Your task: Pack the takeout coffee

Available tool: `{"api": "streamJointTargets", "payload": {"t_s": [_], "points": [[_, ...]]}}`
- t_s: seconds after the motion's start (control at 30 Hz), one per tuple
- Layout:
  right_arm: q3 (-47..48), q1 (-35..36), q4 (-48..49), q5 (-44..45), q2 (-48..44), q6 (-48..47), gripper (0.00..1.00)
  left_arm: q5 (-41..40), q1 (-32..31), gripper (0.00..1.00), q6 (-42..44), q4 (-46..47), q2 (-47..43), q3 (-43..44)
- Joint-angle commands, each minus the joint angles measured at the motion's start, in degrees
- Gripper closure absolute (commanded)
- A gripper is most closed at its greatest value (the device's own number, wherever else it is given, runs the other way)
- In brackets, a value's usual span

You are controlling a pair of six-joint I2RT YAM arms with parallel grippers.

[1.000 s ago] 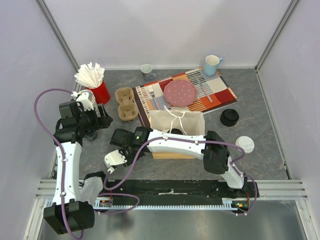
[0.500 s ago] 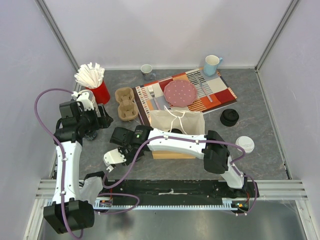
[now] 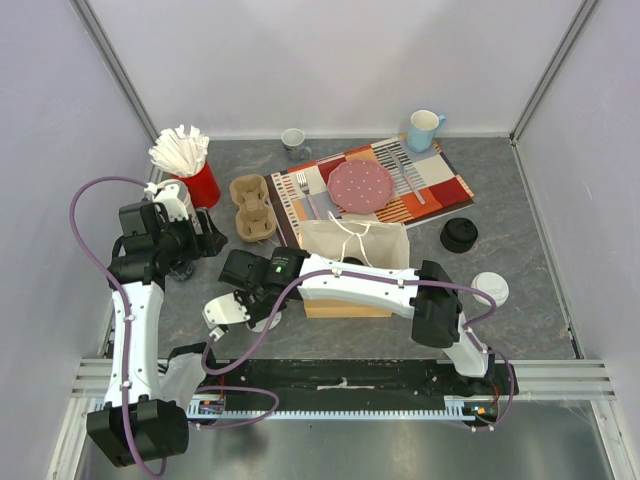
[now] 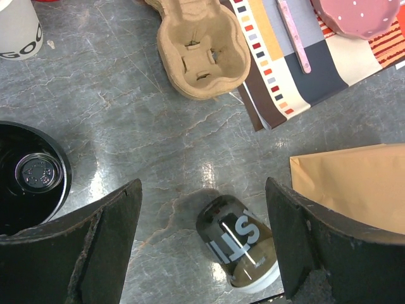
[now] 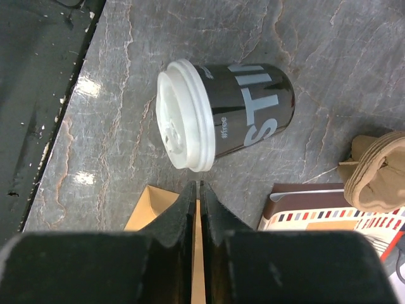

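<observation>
A black cup (image 5: 253, 111) with a white lid (image 5: 180, 123) lies on its side on the table (image 5: 354, 57), just left of the paper bag (image 4: 354, 187). Its long axis runs near to far, with the lid toward the near edge. The right gripper (image 5: 196, 187) is close by, its fingers pressed together and empty. The left gripper (image 4: 202, 187) is spread wide.

A black cup (image 5: 253, 111) (white lid (image 5: 179, 114)) lies sideways beyond the closed gripper (image 5: 195, 187).
</observation>
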Motion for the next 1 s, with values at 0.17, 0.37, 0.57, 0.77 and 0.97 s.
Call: {"api": "streamJointTargets", "payload": {"t_s": [0.17,0.37,0.57,0.77,0.97], "points": [[2.18,-0.08,2.64,-0.18,-3.52,4.24,0.61,15.96,-0.01,0.18,17.82,-0.04,2.87,0.99],[-11.61,-0.34,19.59,-5.29,-7.92,8.9,0.2,17.21,0.07,0.17,23.69,-1.72,6.39,7.22],[-8.2,-2.53,22.07,-8.43,-2.48,11.02,0.18,18.01,0.16,0.17,18.77,-0.13,8.42,8.73],[-6.17,-2.98,21.55,-9.77,2.1,10.23,0.19,15.98,0.25,0.17,18.85,-1.19,7.8,8.81],[-7.75,-3.06,21.37,-12.84,2.27,9.17,0.21,16.6,0.25,0.17,18.85,-1.81,7.62,8.9]]}}
